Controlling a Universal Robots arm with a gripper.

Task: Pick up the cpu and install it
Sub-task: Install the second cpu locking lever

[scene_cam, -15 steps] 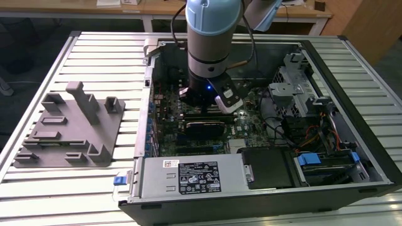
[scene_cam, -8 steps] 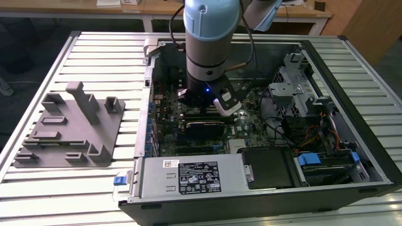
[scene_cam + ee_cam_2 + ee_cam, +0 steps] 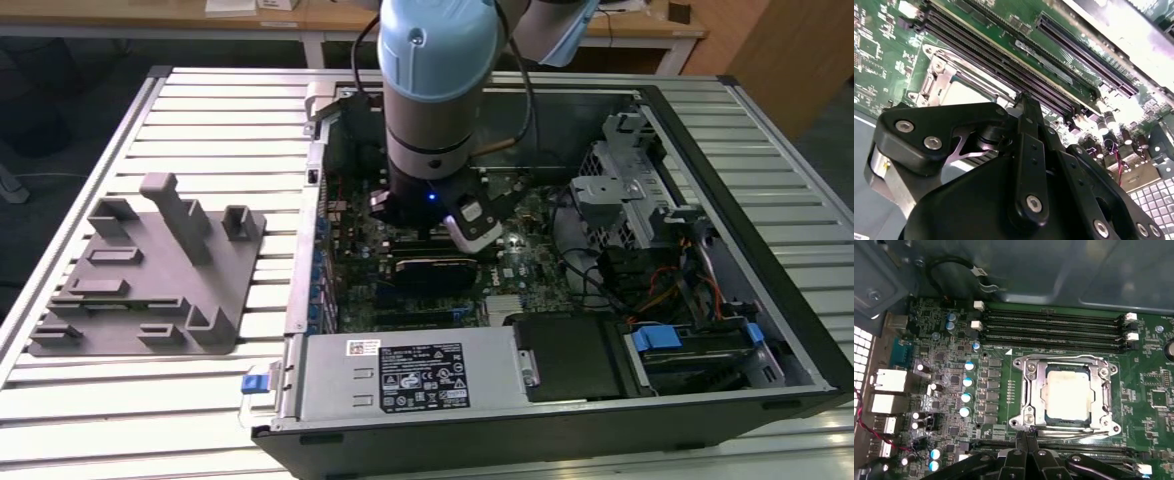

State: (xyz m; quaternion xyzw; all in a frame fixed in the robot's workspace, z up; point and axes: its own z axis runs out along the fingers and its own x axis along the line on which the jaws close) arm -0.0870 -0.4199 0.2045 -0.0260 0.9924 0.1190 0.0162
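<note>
The cpu (image 3: 1066,394) sits flat inside the metal socket frame (image 3: 1030,390) on the green motherboard (image 3: 1149,385), its pale square top facing up, with the frame's rim around all four sides. In the first wrist view the end effector (image 3: 1026,440) has its two slim black fingertips (image 3: 1023,436) pressed together with nothing between them, their point reaching just to the near edge of the frame, beside one corner of the socket; the chip lies just beyond that tip and apart from it. In the second wrist view the same closed end effector (image 3: 1026,102) points at the socket's edge, next to the long memory slots (image 3: 1004,60), and a strip of the cpu (image 3: 974,92) shows past the black linkage. In the exterior view the arm (image 3: 434,90) reaches straight down into the open computer case (image 3: 694,400), which lies on the slatted desk (image 3: 200,130), well apart from a grey fixture (image 3: 147,270) on the exterior view's left
</note>
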